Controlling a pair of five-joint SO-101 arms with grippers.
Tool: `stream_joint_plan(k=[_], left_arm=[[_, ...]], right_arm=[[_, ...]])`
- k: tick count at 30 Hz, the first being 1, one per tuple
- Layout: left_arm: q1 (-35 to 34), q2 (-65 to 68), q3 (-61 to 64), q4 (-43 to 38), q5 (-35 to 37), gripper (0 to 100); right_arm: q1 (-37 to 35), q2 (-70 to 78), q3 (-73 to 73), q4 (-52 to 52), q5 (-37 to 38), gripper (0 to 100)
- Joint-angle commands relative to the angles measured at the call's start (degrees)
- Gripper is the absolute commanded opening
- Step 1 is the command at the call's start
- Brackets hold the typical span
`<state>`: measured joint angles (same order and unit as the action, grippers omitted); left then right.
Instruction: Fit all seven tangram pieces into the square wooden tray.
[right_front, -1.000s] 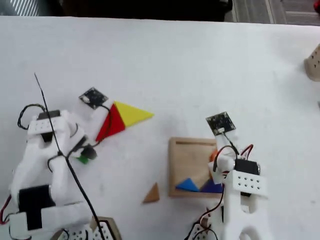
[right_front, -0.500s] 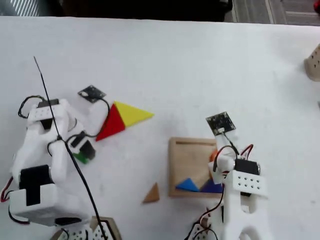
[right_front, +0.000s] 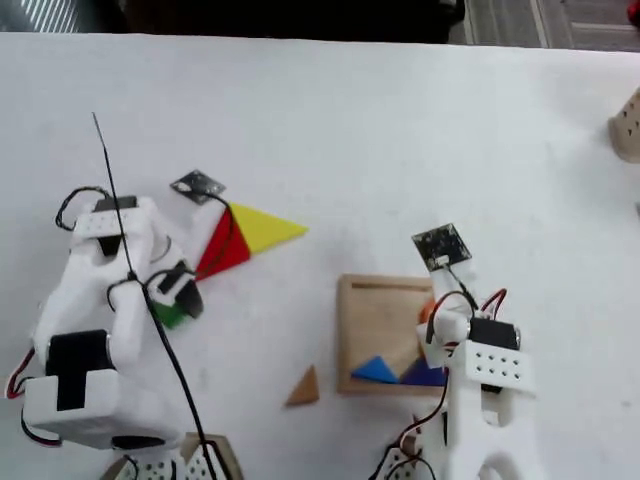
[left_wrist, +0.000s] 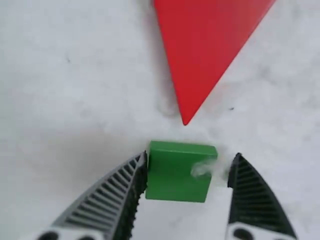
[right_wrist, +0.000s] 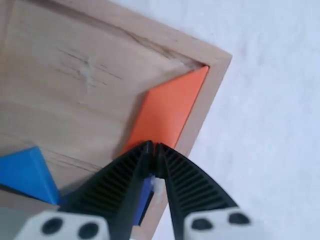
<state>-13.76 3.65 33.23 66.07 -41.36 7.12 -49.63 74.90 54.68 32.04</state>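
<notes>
A green square piece (left_wrist: 180, 172) lies on the white table between the open fingers of my left gripper (left_wrist: 189, 161); one finger touches its side and the other stands just off it. Just beyond it points the tip of the red triangle (left_wrist: 205, 45). In the high view the red triangle (right_front: 225, 245) adjoins a yellow triangle (right_front: 262, 228). The square wooden tray (right_front: 372, 295) holds a light blue triangle (right_front: 378, 370), a dark blue piece (right_front: 425, 376) and an orange piece (right_wrist: 170, 110). My right gripper (right_wrist: 152, 148) is shut, over the orange piece in the tray's corner.
A small tan triangle (right_front: 303, 387) lies on the table left of the tray's near corner. A wooden peg block (right_front: 625, 125) stands at the far right edge. Another wooden block (right_front: 215, 455) sits by the left arm's base.
The left arm has swung a little to the right and settled its gripper around the green piece. The right arm and all the pieces have stayed put.
</notes>
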Motion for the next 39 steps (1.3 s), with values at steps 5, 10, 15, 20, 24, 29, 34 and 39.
stream_joint_plan(k=[5,10,15,20,24,29,34,39], left_arm=[[-1.8,-0.04,-0.7,-0.09,0.26,24],[0.4,-0.04,2.29,-3.16,0.26,14],[1.19,-0.04,2.64,-2.37,0.26,14],[1.19,-0.04,2.64,-2.37,0.26,14],[1.1,-0.22,2.2,-2.55,0.62,14],[1.36,-2.51,0.97,-1.41,0.88,14],[1.36,-6.73,-5.71,7.91,0.88,14],[1.98,-7.78,-8.79,11.69,0.88,14]], right_arm=[[-0.48,-1.19,-0.26,-1.01,0.88,1.8],[-0.31,-1.27,-0.26,-1.01,0.88,1.8],[-0.22,-1.27,-0.26,-1.01,0.88,1.8],[-0.22,-1.27,-0.26,-1.01,0.88,1.8],[-0.22,-1.27,-0.26,-1.01,0.88,1.8],[-0.22,-1.27,-0.26,-1.01,0.88,1.8],[-0.48,-1.27,-0.26,-1.01,0.88,1.8],[-0.48,-1.27,-0.26,-1.01,0.88,1.8]])
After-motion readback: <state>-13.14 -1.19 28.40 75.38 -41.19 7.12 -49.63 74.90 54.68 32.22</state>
